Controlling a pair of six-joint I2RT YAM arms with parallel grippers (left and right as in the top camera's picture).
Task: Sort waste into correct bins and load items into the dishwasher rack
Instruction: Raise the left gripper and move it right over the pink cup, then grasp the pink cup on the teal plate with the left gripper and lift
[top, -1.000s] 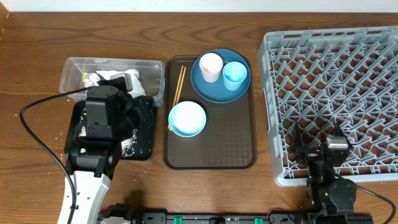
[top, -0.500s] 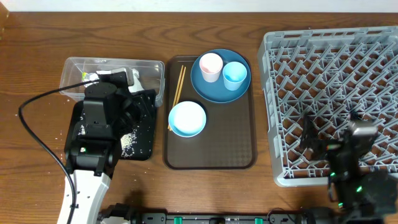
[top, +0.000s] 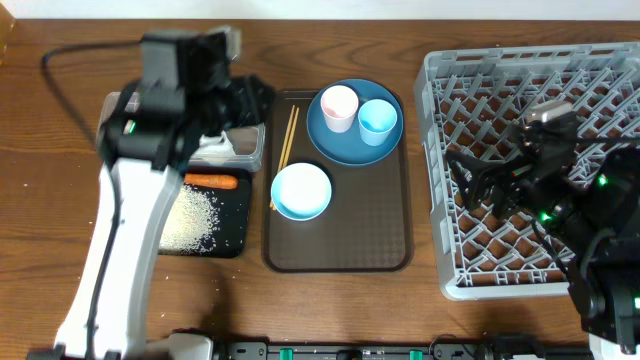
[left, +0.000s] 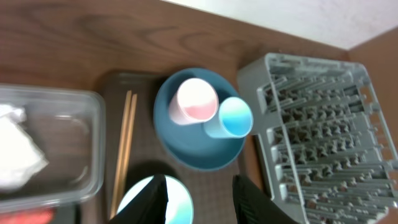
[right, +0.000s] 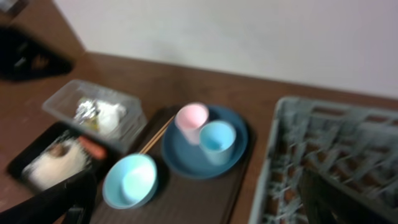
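From above, my left gripper (top: 243, 100) hangs over the clear rectangular plastic tub (top: 243, 155), my right gripper (top: 468, 178) over the large grey lattice crate (top: 600, 70). The orange carrot (top: 210, 181) and white rice (top: 188, 218) lie in the shallow black tray (top: 235, 215). Left wrist view: my jaws stand apart, empty. Right wrist view: jaws wide apart, holding nothing.

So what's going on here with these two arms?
Two robot arms are clearing up a meal. Neither holds anything: the left end effector hangs open near the clear tub, the right end effector open over the grey rack, where no dishes show. Tissue and foil lie in the tub, rice and a carrot in the black tray. The plate with its pink cup and blue cup, the bowl and the chopsticks sit on the brown tray.
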